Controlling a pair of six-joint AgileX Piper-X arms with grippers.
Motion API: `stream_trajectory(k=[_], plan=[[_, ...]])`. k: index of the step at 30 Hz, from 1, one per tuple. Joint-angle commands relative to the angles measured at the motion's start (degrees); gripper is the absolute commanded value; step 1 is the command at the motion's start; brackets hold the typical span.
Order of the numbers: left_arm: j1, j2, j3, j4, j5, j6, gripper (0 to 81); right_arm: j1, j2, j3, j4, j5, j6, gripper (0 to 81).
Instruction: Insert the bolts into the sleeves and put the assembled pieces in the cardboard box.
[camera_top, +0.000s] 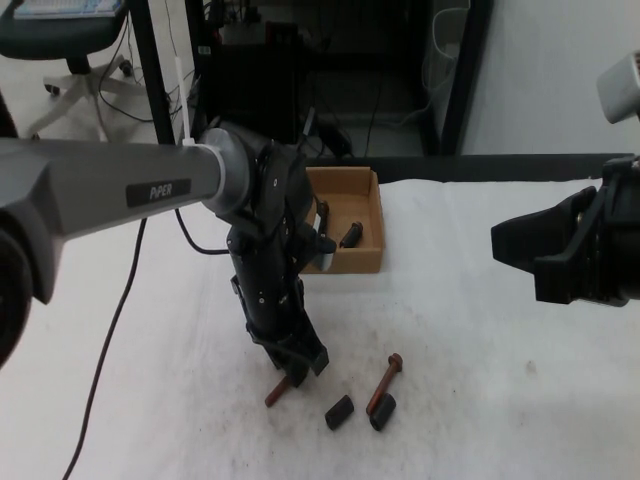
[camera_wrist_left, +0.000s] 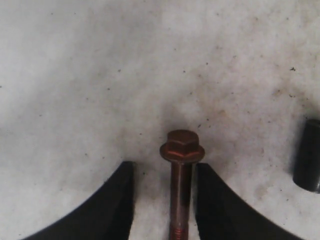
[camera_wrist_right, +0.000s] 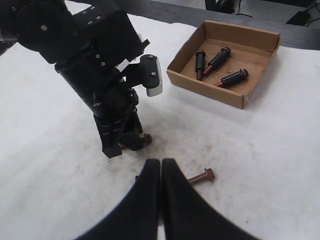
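Note:
A copper bolt (camera_wrist_left: 181, 190) lies flat on the white bench, head pointing away from the wrist. My left gripper (camera_wrist_left: 165, 166) is lowered over it, open, one finger on each side of the shank, with a wider gap on one side. In the high view that gripper (camera_top: 296, 367) stands over the bolt (camera_top: 278, 392). A loose black sleeve (camera_top: 340, 411) lies beside it, and a second bolt (camera_top: 388, 374) rests by another sleeve (camera_top: 381, 410). My right gripper (camera_wrist_right: 161, 200) is shut and empty, held above the bench.
The cardboard box (camera_top: 375, 215) stands behind the left arm; its wall (camera_wrist_right: 205, 86) encloses three assembled pieces. The left arm's black body (camera_wrist_right: 100, 75) rises between the box and the loose parts. The black sleeve (camera_wrist_left: 307, 162) lies close to the left gripper.

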Motion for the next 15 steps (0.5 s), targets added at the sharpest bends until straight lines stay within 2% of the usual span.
stream_trajectory(k=[1, 5, 6, 7, 10, 15], plan=[[0.06, 1.01, 0.31, 0.58, -0.09, -0.01, 36.8, -0.2, -0.13, 0.09, -0.75, -0.21, -0.23, 0.8], [0.02, 1.01, 0.31, 0.07, -0.09, -0.45, 36.2, -0.2, -0.13, 0.06, -0.75, -0.21, -1.74, 0.8], [0.02, 1.01, 0.31, -0.05, -0.09, -0.45, 33.5, -0.2, -0.13, 0.06, -0.75, -0.08, -2.11, 0.8], [0.02, 1.01, 0.31, -0.02, -0.09, -0.44, 28.8, -0.2, -0.13, 0.06, -0.75, -0.08, -2.5, 0.8], [0.02, 1.01, 0.31, 0.13, 1.68, -0.18, 1.1, -0.2, -0.13, 0.06, -0.75, 0.59, -2.53, 0.8], [0.02, 1.01, 0.31, -1.2, 4.69, -1.7, 0.3, -0.2, -0.13, 0.06, -0.6, 1.45, -2.53, 0.8]])
